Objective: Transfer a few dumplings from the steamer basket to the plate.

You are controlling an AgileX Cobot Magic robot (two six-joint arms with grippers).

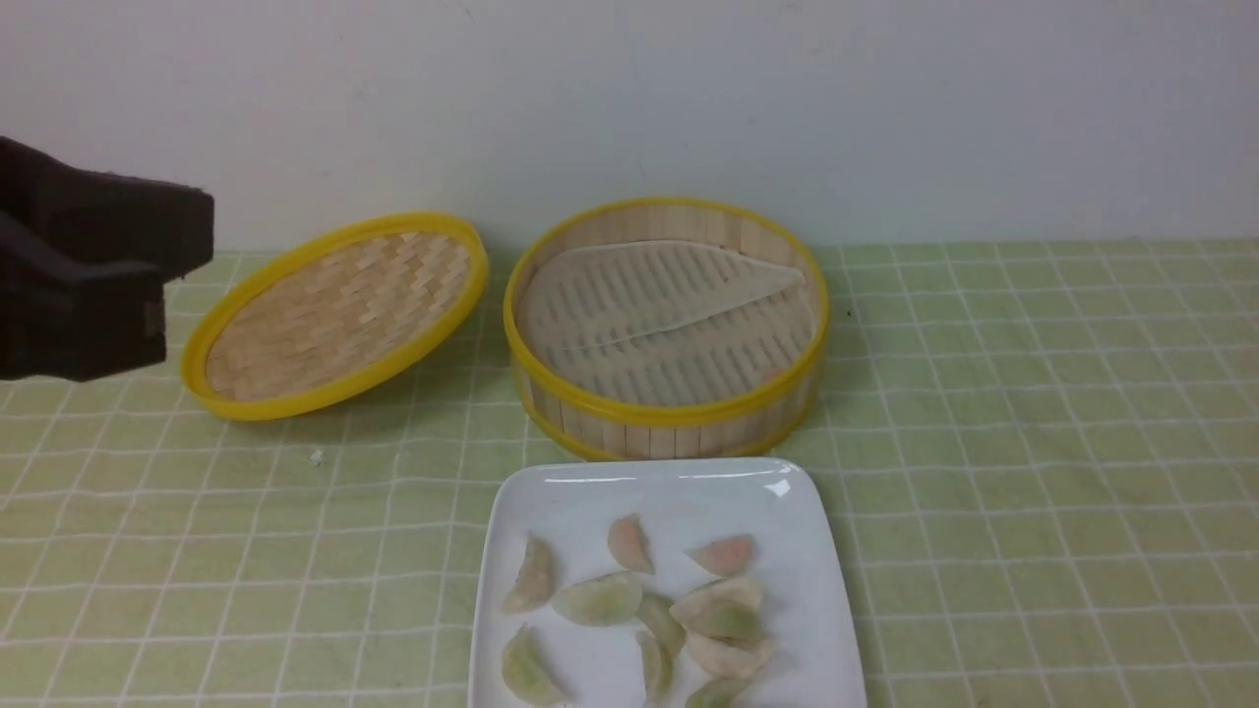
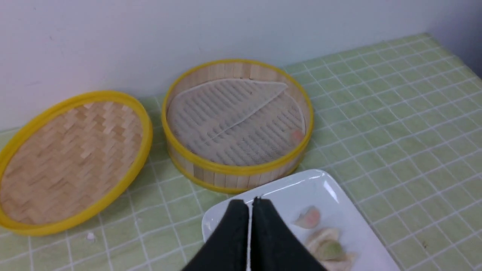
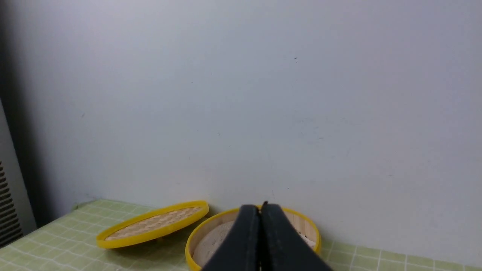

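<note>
Dumplings (image 1: pixel 598 598) are being displayed on the plate (image 1: pixel 561 501), right of the nearer left claw (image 2: pixel 250 202); it and the right claw (image 3: pixel 260 207) are being held together, empty.

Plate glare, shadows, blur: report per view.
Front view: plate glints along its far rim; woven lid shadows the tablecloth softly. Left wrist view: glare streak on the plate's corner; left gripper dark, little detail. Right wrist view: wall dims toward one side; right gripper a dark silhouette.
</note>
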